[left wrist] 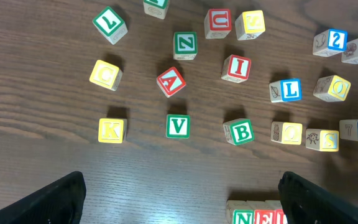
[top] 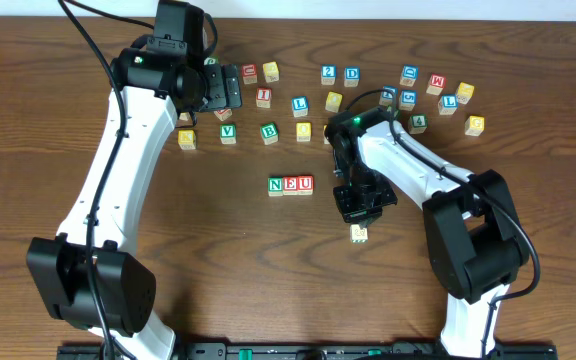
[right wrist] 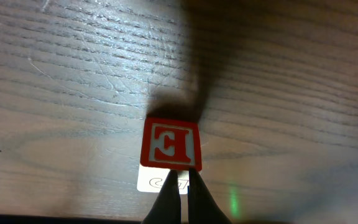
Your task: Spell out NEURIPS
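Right tool (right wrist: 182, 182): fingers pressed fully together and gripping nothing, tips at or just short of the lower edge of a lone cube (right wrist: 171, 144); contact cannot be told. The cube sits on the desk (right wrist: 73, 74), apart from the N‑E‑U row (top: 290, 185), off its U end and toward the arm bases.

Left tool (left wrist: 180, 180): spread wide and empty, hanging over the scattered cubes at the far side, among them the red I (left wrist: 236, 67).

The lone cube shows one red-framed face with a red letter on a pale panel, not safely legible, and an adjoining pale face with a faint drawing.

Handling (judged): small wooden blocks, light, rigid and not fragile. The smooth painted faces may slip or pivot under an off-centre push. They are best taken across two opposite side faces, fingers straddling the middle. Closed fingers, as here, can only nudge.

Three of the seven letters stand placed, and R is due next.
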Controlling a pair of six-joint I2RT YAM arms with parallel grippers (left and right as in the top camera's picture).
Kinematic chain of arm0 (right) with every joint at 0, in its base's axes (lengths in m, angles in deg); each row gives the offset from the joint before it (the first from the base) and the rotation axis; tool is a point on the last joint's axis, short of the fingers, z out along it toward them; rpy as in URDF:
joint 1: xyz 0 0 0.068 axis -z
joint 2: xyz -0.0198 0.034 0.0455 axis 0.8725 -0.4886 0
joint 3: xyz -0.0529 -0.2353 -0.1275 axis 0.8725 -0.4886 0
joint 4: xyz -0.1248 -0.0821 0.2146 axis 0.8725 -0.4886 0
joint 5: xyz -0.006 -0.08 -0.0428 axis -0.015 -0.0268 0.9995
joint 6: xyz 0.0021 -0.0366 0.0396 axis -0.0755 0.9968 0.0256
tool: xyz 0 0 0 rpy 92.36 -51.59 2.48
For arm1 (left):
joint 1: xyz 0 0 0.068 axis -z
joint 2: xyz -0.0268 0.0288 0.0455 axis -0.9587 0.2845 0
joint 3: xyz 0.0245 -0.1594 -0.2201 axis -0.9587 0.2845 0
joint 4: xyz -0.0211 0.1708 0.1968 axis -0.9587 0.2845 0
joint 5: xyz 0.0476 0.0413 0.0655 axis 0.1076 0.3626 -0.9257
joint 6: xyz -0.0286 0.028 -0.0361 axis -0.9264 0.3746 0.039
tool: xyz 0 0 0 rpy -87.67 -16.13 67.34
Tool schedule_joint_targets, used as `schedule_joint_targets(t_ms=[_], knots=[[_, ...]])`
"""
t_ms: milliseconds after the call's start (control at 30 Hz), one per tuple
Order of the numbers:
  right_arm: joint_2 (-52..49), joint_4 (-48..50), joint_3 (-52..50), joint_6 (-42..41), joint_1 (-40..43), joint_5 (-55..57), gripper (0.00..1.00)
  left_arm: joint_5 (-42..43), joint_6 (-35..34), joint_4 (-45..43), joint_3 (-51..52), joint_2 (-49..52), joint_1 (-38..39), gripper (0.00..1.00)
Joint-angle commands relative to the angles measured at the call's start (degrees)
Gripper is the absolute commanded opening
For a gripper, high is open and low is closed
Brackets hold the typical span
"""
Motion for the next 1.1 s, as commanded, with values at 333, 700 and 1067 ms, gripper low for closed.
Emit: schedule_joint_targets(t_ms=[333, 700, 1067], knots=[[0.92, 4.81, -1.14, 0.92, -0.15, -0.33, 0.01, -0.74, 0.76, 0.07, -0.96, 0.26, -0.24, 0.98], [0.31, 8.70, -1.16, 0.48, -0.07, 0.24, 0.01, -0.74, 0.79, 0.09, -0.96, 0.26, -0.24, 0.98], [3.69, 8.70, 1.70, 0.33, -0.04, -1.33, 0.01, -0.74, 0.76, 0.11, -0.96, 0.26, -0.24, 0.98]])
